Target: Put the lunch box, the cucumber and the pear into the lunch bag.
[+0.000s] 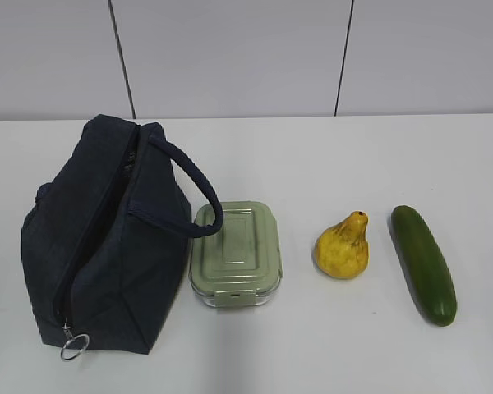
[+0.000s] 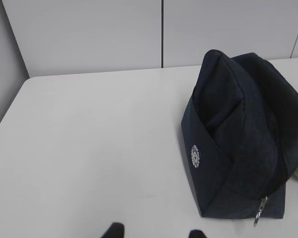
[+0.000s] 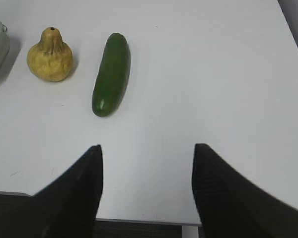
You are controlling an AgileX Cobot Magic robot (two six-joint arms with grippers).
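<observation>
The exterior view looks down at a slant across the surface (image 1: pixel 329 164) toward the back wall. Each wrist view looks low across one end; both share objects with it.

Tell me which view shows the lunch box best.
The exterior view: the whole lunch box shows, lid up, beside the bag. The right wrist view catches only a corner at its left edge; the left wrist view shows a sliver behind the bag.

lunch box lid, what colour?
Sage green, ridged. The lunch box lid shows best in the exterior view, beside the lunch bag.
</observation>
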